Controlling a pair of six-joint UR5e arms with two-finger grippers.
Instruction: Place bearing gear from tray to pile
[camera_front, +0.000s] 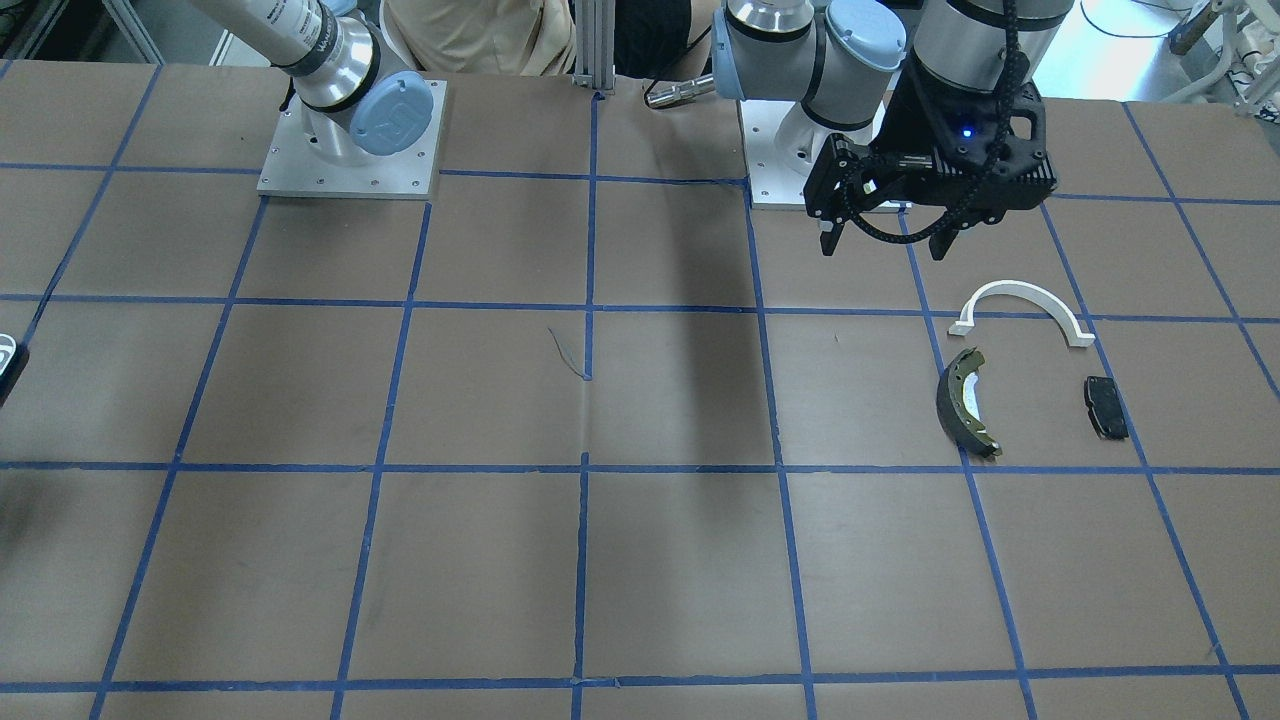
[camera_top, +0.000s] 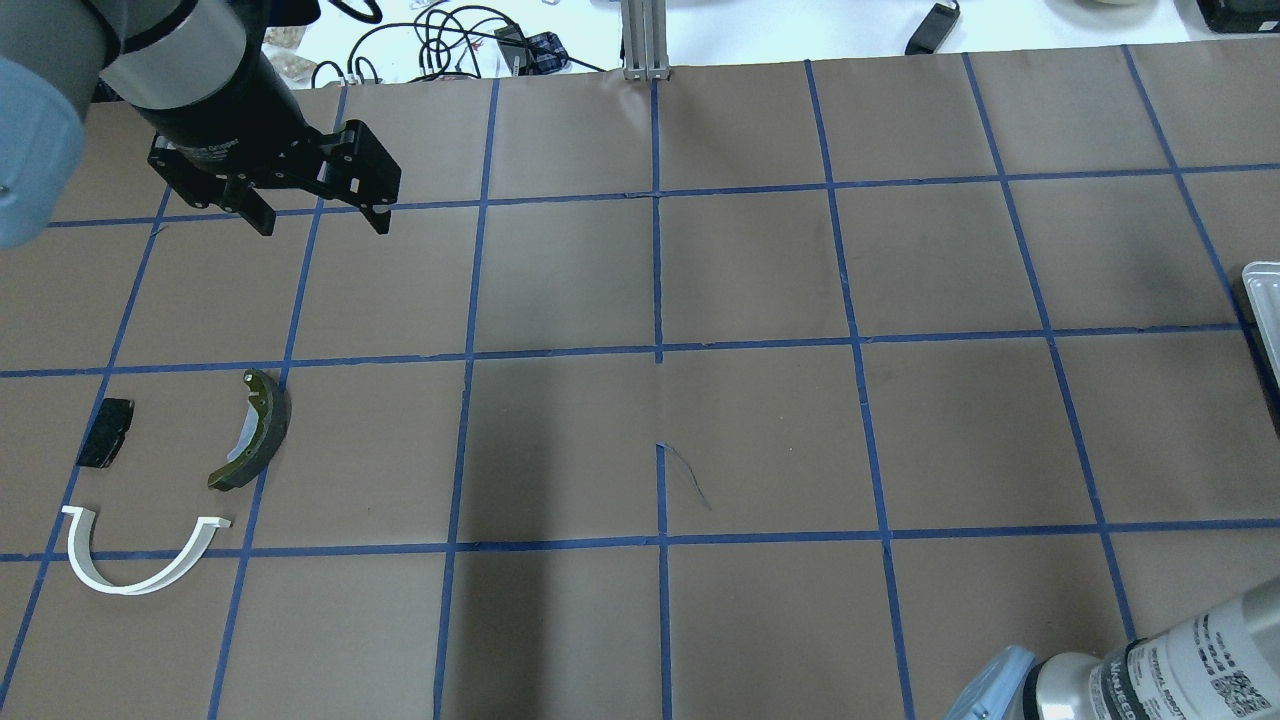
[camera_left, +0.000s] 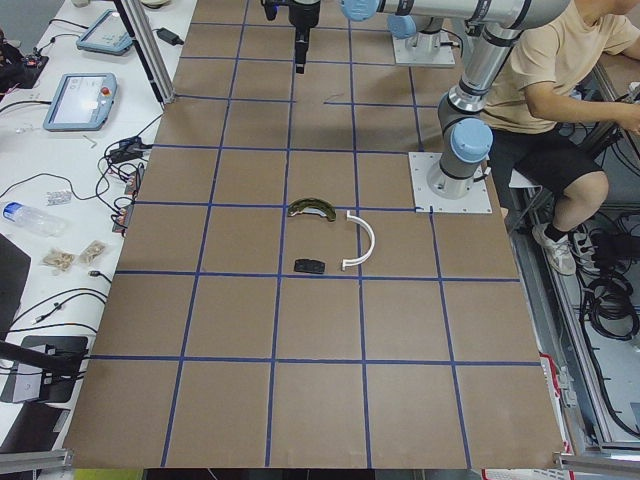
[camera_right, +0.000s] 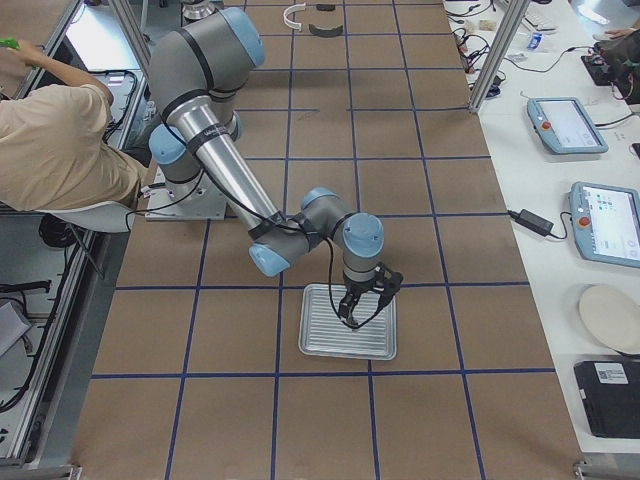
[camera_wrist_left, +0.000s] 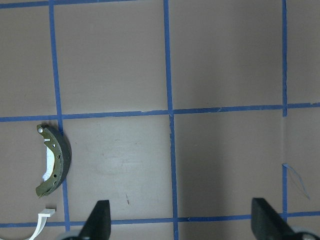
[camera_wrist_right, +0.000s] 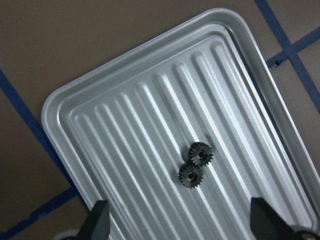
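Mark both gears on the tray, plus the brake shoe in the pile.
upper gear (camera_wrist_right: 201, 154): right wrist view, on its centre hub.
lower gear (camera_wrist_right: 190, 175): right wrist view, on its centre hub.
brake shoe (camera_top: 272, 420): overhead view, on the middle of its curved band.

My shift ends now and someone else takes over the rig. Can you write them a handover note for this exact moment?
The left gripper is open and empty, up off the table near the pile.
The right gripper is open and empty, above the tray.
Two small gears lie side by side in the tray.
The pile holds the white arch, brake shoe and black pad, with no gear there yet.
Left to do: grasp a gear and carry it to the pile.
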